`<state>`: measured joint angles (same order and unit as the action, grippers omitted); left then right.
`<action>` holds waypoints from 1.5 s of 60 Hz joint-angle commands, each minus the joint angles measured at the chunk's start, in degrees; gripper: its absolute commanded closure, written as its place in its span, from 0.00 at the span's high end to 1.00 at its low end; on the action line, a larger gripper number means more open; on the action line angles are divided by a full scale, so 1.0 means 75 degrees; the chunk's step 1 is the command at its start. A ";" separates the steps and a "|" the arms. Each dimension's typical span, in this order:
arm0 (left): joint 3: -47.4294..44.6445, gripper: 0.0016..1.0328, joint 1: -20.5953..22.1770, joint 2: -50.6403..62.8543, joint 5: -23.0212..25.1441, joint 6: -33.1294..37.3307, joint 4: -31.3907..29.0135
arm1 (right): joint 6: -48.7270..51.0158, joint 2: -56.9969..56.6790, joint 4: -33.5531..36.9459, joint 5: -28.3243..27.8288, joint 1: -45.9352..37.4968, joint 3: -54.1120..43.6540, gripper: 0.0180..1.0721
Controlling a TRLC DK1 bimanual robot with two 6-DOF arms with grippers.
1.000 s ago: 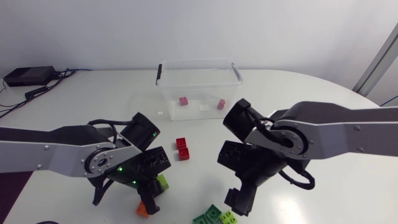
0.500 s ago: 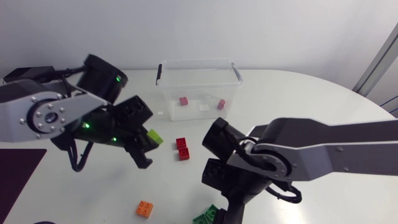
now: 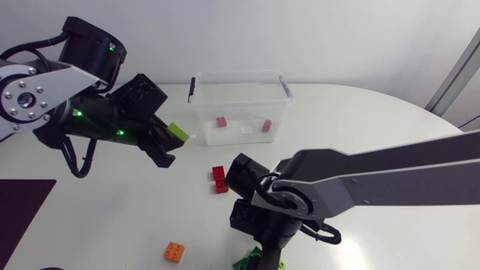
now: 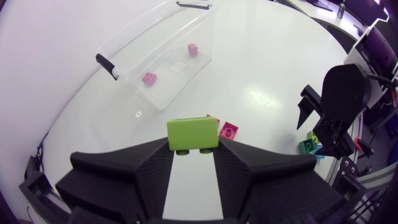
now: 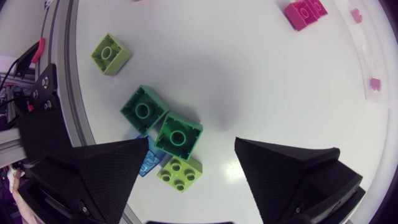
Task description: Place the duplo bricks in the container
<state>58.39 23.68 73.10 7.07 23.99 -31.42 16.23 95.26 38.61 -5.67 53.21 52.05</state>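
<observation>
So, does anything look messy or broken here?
Nothing broken or spilled. The container stands upright; a red brick, an orange brick and some green bricks lie loose on the table, simply not packed yet.

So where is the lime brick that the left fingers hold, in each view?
Head view: the lime brick is held by the left gripper, beside the container.
Left wrist view: the lime brick sits between the fingers.
Right wrist view: not in it.
Shared landmark: the red brick, in all three.
</observation>
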 commanded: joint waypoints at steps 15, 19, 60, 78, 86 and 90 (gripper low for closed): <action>0.0863 0.26 -0.0251 0.0038 0.0065 -0.0163 0.0041 | -0.0125 0.0529 0.0547 0.0077 0.0112 0.0396 0.85; 0.0968 0.26 -0.0298 0.0050 0.0065 -0.0222 0.0181 | -0.0172 0.0681 0.0618 0.0077 0.0112 0.0443 0.76; 0.3195 0.27 -0.0122 0.2792 0.0030 -0.0855 0.1494 | -0.0336 -0.0128 0.0735 0.0475 -0.0216 0.0431 0.36; 0.4906 0.30 -0.0146 0.5054 -0.0240 -0.1159 0.1728 | -0.0265 -0.1053 0.1145 0.0522 -0.1142 0.1169 0.36; 0.5691 0.48 -0.0275 0.5910 -0.0462 -0.1241 0.1834 | -0.0265 -0.1065 0.1215 0.0522 -0.1411 0.1720 0.36; 0.6066 0.69 -0.0333 0.6249 -0.0497 -0.1277 0.1775 | -0.0265 -0.1006 0.1286 0.0522 -0.1493 0.2071 0.36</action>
<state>99.44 22.17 116.55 3.99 16.03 -18.44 14.94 87.85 46.78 -2.04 42.74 64.40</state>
